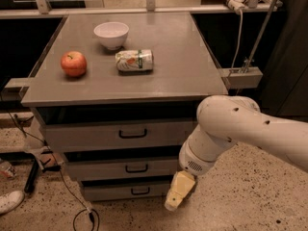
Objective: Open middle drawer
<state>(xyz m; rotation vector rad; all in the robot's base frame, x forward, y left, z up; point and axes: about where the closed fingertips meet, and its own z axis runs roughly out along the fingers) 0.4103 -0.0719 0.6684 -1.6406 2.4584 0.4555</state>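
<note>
Before reaching in, fix target: middle drawer (96,170), shut, between top drawer (82,137) and bottom drawer (106,192) under worktop (183,66); black bar handle (136,168) centred on its front. Gripper (177,194) low, just off right end of bottom drawer front, near floor, apart from every handle. Raise to middle-drawer height, shift left to handle, square wrist to panel. Take bar at its middle, then pull straight out, level, no sideways drag. Watch cabinet for sliding. Jaws: opening cannot tell from this angle; nothing seen in them, nothing touched. Apple (73,63), can (134,60), bowl (111,34) on worktop; avoid jolting.
</note>
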